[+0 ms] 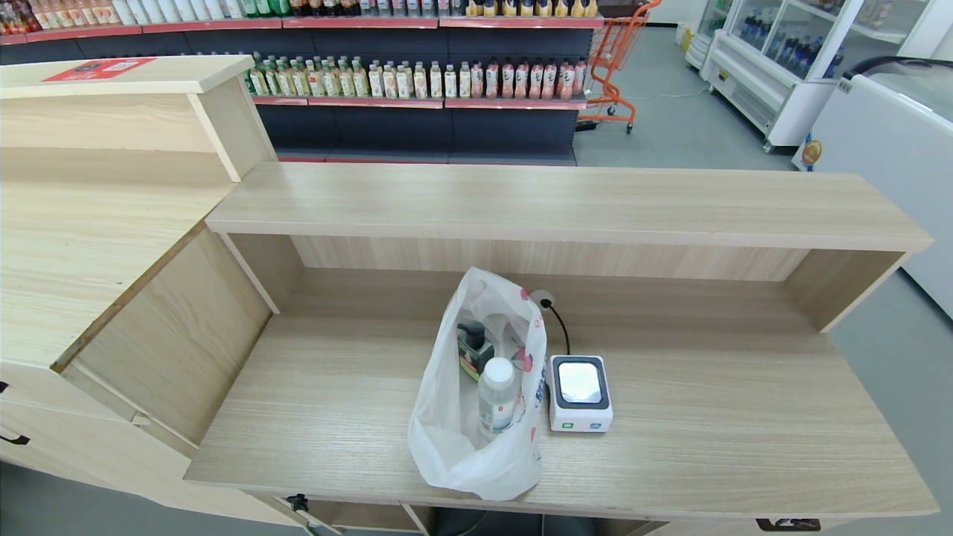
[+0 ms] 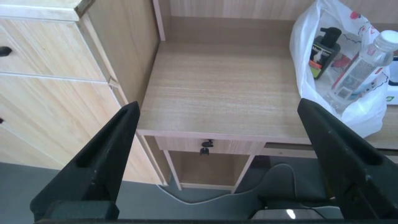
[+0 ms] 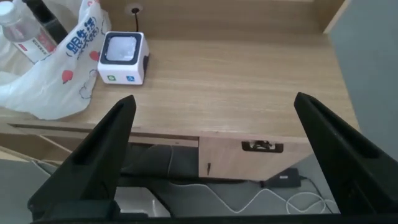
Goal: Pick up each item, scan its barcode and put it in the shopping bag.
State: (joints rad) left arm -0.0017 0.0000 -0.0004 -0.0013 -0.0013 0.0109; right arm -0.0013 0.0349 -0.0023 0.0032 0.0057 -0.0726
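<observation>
With the clear bottle [image 1: 496, 394] and pump bottle [image 1: 472, 346] inside the shopping bag [image 1: 461, 439] beside the scanner [image 1: 580, 392], and the left tool [image 2: 217, 106] and right tool [image 3: 214, 98] both spread wide and empty, the floppy bag sits near the tabletop [image 1: 707, 417] front edge and could topple off if an arm brushes it.

A: Which colours do you see on the bag [image 1: 447, 439]?
B: I see white, with red spots and blue print. The bottle [image 1: 496, 398] inside is clear, with a white cap and a red-and-white label.
A: And the scanner [image 1: 580, 394]?
B: White, with a dark frame, one green square and one blue square. The counter [image 1: 707, 432] is pale wood grain.
</observation>
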